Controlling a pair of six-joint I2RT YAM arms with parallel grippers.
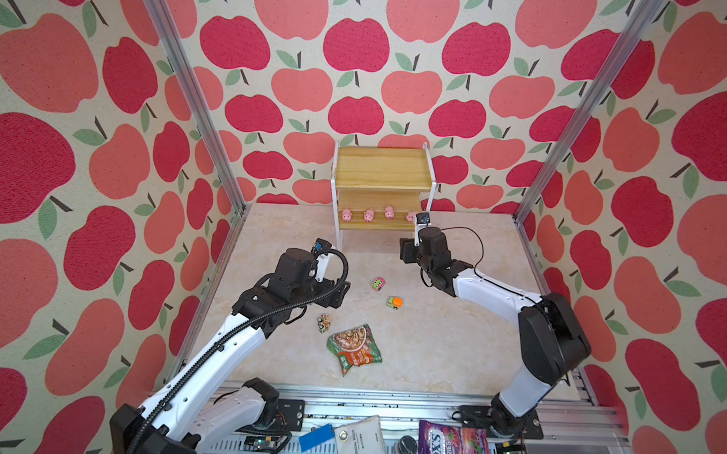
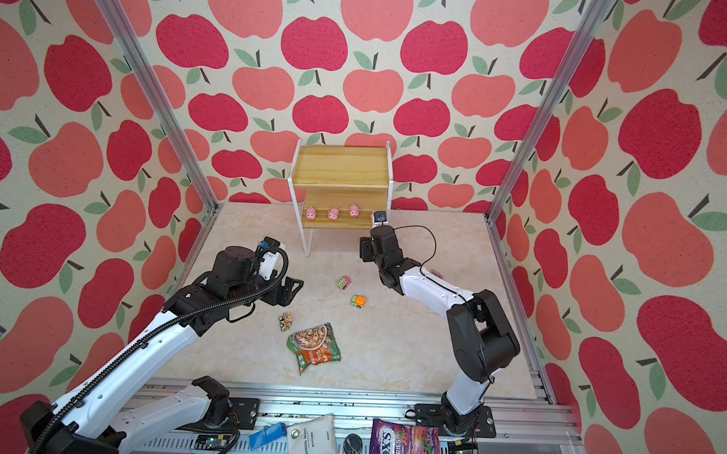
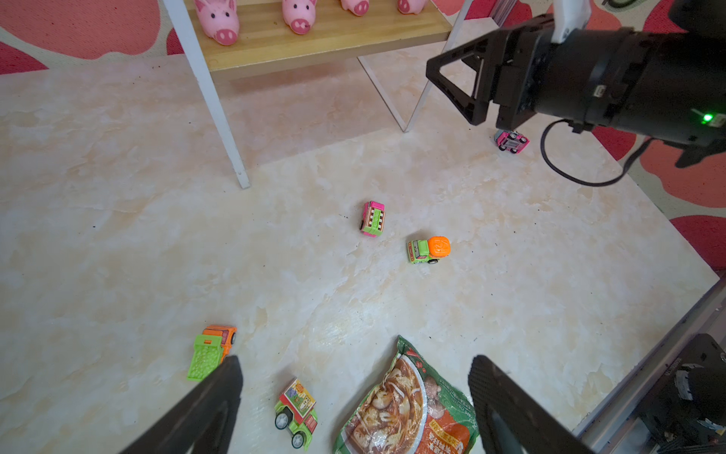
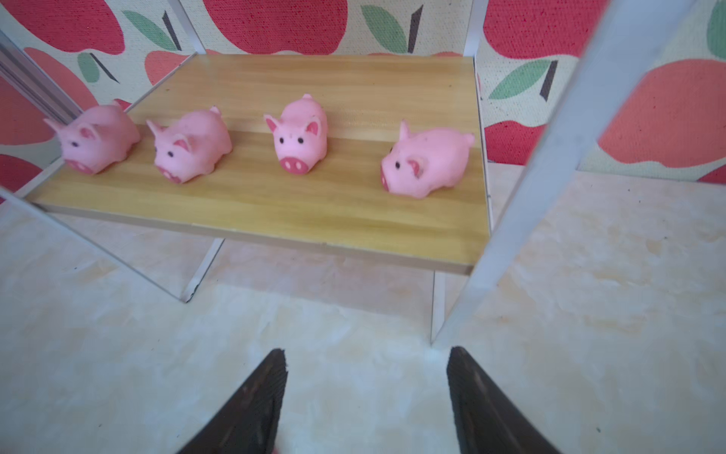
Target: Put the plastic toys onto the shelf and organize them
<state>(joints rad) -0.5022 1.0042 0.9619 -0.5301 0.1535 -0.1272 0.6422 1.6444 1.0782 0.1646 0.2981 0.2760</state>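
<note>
The shelf stands at the back of the table, its top board bare. Several pink pigs line the lower board. Loose on the table lie a pink-and-green truck, a green truck with an orange drum, a truck tipped on its side, an orange-and-green dump truck and a pink truck under the right arm. My left gripper hangs open above the tipped truck, holding nothing. My right gripper is open and empty, just in front of the shelf's right leg.
A green-and-orange snack packet lies near the front middle, close to the tipped truck. Aluminium posts mark the back corners. Apple-print walls close in three sides. A purple sweet bag and a white sachet sit on the front rail.
</note>
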